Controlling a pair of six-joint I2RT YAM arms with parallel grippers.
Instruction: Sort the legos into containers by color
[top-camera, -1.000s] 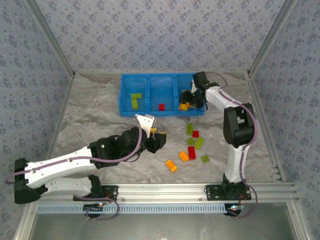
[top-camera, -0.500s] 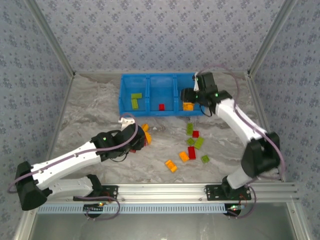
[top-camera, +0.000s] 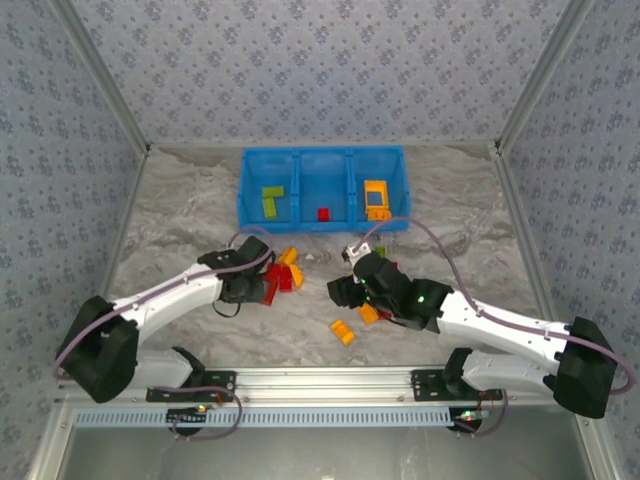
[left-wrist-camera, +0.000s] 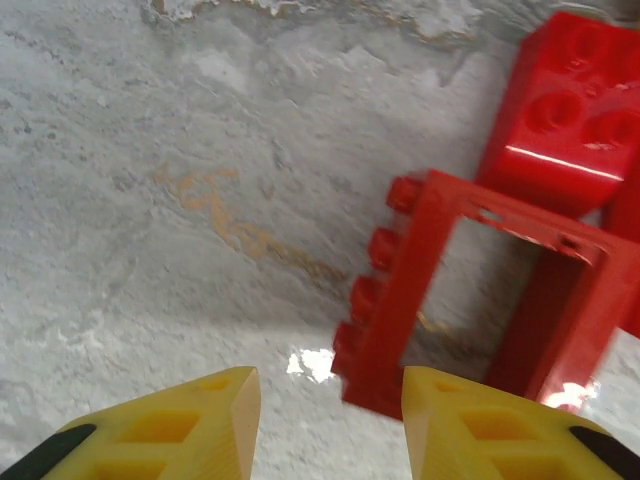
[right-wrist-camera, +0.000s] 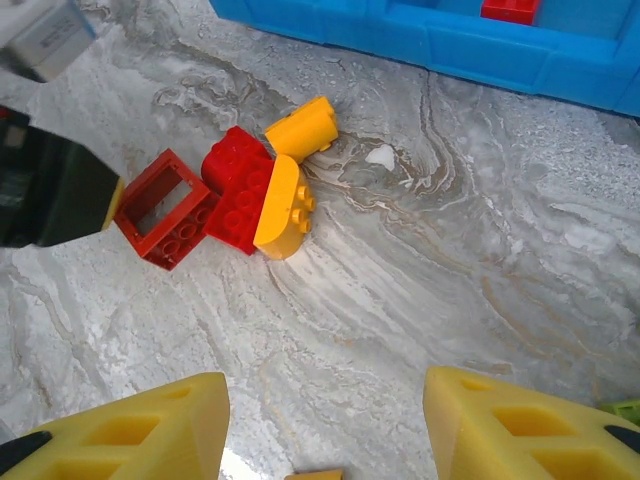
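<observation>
**Status.** Sorting is partly done. The blue bin (top-camera: 243, 190) stands at the far side of the tabletop (top-camera: 180, 220). Its left compartment holds lime green bricks (top-camera: 270, 201). The middle one holds a small red brick (top-camera: 323, 213), and the right one an orange-yellow frame brick (top-camera: 376, 198).

**Change noted.** A second ago the right gripper (top-camera: 340, 290) was at the right compartment carrying that orange-yellow piece. The piece now lies inside the compartment, and the arm has swung back up over the middle of the tabletop. Its fingers (right-wrist-camera: 150, 430) are apart and hold nothing. One delivery is therefore complete, and this arm is free for another piece.

The left gripper (left-wrist-camera: 325, 400) has drawn back to the left-hand cluster. Its fingers are apart, with the red frame brick (left-wrist-camera: 400, 300) just ahead of them, not gripped, beside a red block (left-wrist-camera: 570, 110). Curved orange-yellow bricks (right-wrist-camera: 283, 205) touch that cluster.

**Judgement.** The red frame brick looks like the next pick, bound for the middle compartment. Loose pieces remain near the right arm, among them a flat orange-yellow brick (top-camera: 343, 332).
</observation>
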